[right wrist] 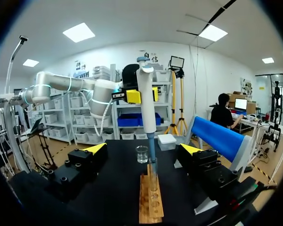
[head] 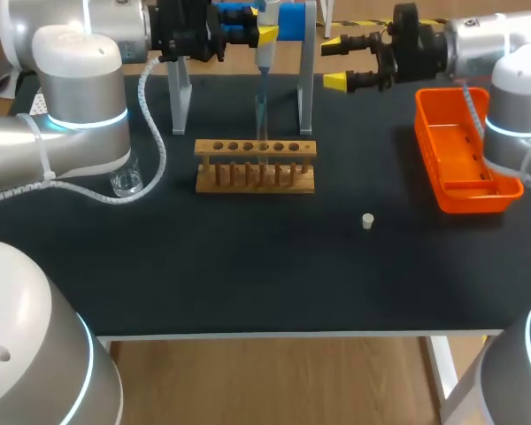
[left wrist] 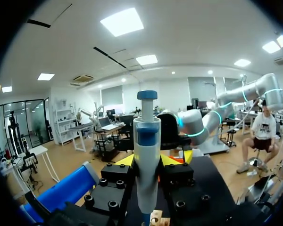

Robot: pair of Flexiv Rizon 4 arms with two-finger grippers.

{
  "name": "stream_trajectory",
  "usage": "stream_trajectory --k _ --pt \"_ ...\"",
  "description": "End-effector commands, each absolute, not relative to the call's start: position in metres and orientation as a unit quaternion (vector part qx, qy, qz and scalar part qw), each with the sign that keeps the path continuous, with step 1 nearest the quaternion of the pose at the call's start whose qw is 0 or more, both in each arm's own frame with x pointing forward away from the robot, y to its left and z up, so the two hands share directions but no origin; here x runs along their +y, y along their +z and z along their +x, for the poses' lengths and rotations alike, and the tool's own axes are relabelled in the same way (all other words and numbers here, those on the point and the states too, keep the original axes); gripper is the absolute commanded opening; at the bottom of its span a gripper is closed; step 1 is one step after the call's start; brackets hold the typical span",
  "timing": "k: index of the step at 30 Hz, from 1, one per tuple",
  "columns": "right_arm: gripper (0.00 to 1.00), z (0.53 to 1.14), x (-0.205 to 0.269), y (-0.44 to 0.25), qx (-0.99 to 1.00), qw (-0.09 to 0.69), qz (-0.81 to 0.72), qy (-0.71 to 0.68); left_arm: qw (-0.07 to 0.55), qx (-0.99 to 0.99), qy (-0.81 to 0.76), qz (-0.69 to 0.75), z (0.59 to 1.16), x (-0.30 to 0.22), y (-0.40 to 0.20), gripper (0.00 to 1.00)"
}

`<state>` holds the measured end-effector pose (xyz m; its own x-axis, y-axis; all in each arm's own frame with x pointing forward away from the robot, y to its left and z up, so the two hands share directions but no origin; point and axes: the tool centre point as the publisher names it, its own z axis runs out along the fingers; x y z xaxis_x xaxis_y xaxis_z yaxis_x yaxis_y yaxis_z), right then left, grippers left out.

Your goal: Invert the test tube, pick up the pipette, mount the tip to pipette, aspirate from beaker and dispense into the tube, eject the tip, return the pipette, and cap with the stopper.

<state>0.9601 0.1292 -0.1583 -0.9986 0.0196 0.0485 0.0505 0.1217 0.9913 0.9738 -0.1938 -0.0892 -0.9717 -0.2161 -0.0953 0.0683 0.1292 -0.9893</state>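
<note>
An orange bin (head: 456, 150) sat on the right side of the black table (head: 248, 274), one short end toward the far edge. A wooden rack (head: 255, 166) with a row of holes along its top stood near the middle, well apart from the bin. Just behind the rack rose a grey metal stand (head: 306, 80) on two upright legs.

Nothing on the bench (head: 248, 274) is showing any lettering, number or sign that can be read. The pipette (left wrist: 146, 160), the wooden rack (head: 255, 166), the orange tray (head: 429, 159) and the small stopper (head: 368, 220) are all showing plain, unmarked surfaces in these views.
</note>
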Motion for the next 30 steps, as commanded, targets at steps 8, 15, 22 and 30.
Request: stream_trajectory --k 8,15,22,30 --pt "1.00 0.958 0.132 -0.164 -0.751 0.018 -0.019 -0.660 0.108 0.744 -0.658 -0.050 0.974 -0.194 -0.089 0.00" --pt "1.00 0.950 0.140 -0.195 -0.776 0.021 0.017 -0.631 0.108 0.744 -0.658 -0.050 0.974 -0.194 -0.089 0.00" --pt "1.00 0.954 0.148 -0.214 -0.787 0.024 0.075 -0.611 0.108 0.744 -0.658 -0.050 0.974 -0.194 -0.089 0.00" --pt "1.00 0.960 0.164 -0.234 -0.806 0.033 0.111 -0.581 0.108 0.744 -0.658 -0.050 0.974 -0.194 -0.089 0.00"
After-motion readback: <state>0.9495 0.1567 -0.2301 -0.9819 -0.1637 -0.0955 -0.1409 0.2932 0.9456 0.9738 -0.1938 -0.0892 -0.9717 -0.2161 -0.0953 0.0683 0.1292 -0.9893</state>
